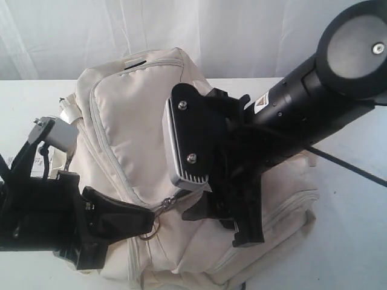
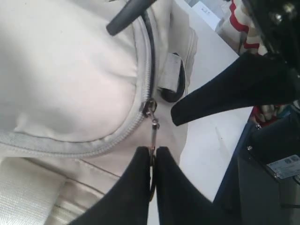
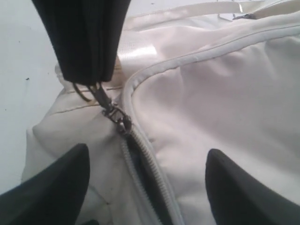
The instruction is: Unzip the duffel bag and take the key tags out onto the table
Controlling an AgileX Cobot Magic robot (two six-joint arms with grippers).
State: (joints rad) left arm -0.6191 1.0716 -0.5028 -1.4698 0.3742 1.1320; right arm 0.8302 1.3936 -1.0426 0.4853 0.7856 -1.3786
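Duffel bag (image 1: 133, 121) of cream-white fabric, large and softly padded, lying on a plain white surface (image 1: 351, 241) and filling the middle of the exterior view. The left jaws, black and tapered, are pressed together on the small metal pull ring (image 2: 153, 140) that hangs from the cream zipper's slider (image 2: 149, 108), at the bag's near corner. The right jaws stand wide apart and hold nothing. They hover just above the bag, one on each side of the zipper track (image 3: 150, 178).

A thin dark gap shows beside the slider, so the zip looks barely started. The coloured plastic key tags are not in view – presumably they are inside the bag.

The fabric looks light, limp and creased, so it will likely bunch and slide along with the slider rather than resist it. The body probably needs pressing down or pulling taut near the track – a job the open right jaws are well placed for. The pull ring is thin, hard and smooth, so it could twist or slip out of a pinch. It is the right place to hold. The glossy webbing strap (image 3: 138, 51) looks slick and makes a poor handle. The tags, being small and loose on rings, would best be taken by the bunch.
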